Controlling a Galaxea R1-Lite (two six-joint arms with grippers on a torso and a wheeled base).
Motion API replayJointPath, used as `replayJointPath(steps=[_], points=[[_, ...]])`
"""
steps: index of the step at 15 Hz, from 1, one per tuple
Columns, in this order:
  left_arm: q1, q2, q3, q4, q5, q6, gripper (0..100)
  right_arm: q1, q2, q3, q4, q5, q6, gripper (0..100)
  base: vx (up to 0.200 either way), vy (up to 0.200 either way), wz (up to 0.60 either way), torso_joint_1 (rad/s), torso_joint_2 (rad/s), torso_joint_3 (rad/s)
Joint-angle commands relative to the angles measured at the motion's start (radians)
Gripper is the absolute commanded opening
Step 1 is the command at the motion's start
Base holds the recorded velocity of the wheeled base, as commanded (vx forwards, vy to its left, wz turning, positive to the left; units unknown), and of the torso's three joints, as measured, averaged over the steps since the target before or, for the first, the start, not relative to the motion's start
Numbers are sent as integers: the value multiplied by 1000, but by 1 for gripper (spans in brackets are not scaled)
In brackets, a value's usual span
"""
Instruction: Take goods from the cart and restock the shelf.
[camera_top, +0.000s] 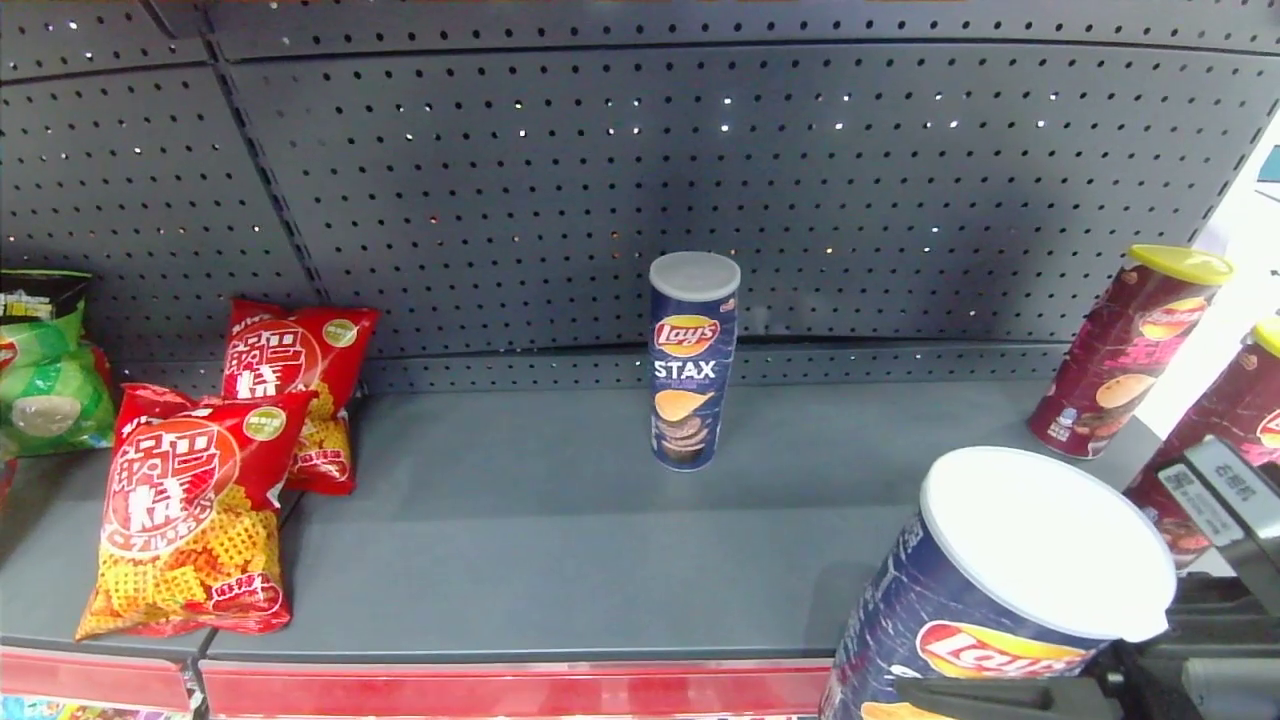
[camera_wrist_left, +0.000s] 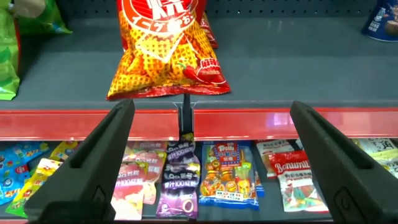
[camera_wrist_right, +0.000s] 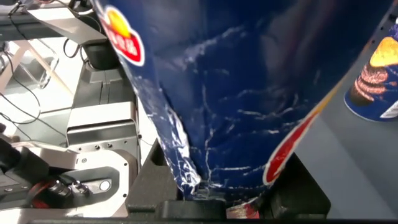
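A blue chip can with a white lid (camera_top: 1010, 590) tilts in front of the shelf's right end, and my right gripper (camera_top: 1120, 670) is shut on its middle. The right wrist view looks closely at the same can (camera_wrist_right: 249, 93). A second blue can with a grey lid (camera_top: 693, 360) stands upright mid-shelf near the pegboard back; its lower part also appears in the right wrist view (camera_wrist_right: 379, 81). My left gripper (camera_wrist_left: 211, 168) is open with nothing between its fingers, held low before the shelf's red front rail (camera_wrist_left: 249, 121).
Two red snack bags (camera_top: 190, 520) (camera_top: 300, 400) and a green bag (camera_top: 45, 370) lie at the shelf's left. Two maroon cans (camera_top: 1130, 350) (camera_top: 1230, 430) stand at the right end. Bare grey shelf (camera_top: 520, 540) spreads around the standing blue can. Candy packs (camera_wrist_left: 230, 177) fill the shelf below.
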Motion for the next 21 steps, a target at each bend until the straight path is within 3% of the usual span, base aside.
replayJointPath(steps=[1, 13, 15, 18, 21], points=[[0, 2, -1, 0, 0, 0, 100, 0, 3, -1, 0, 0, 0, 0, 0, 0, 0, 0, 0, 0], [0, 3, -1, 0, -2, 3, 100, -1, 11, -13, 0, -7, 3, 0, 0, 0, 0, 0, 0, 0], [0, 2, -1, -2, -25, 27, 100, -1, 19, -14, -1, -7, 3, 0, 0, 0, 0, 0, 0, 0], [0, 0, -3, -5, -82, 107, 100, 2, 45, -34, 0, -3, 4, 0, 0, 0, 0, 0, 0, 0], [0, 0, -1, -8, -85, 107, 100, 2, 48, -34, 0, 0, 8, 0, 0, 0, 0, 0, 0, 0]])
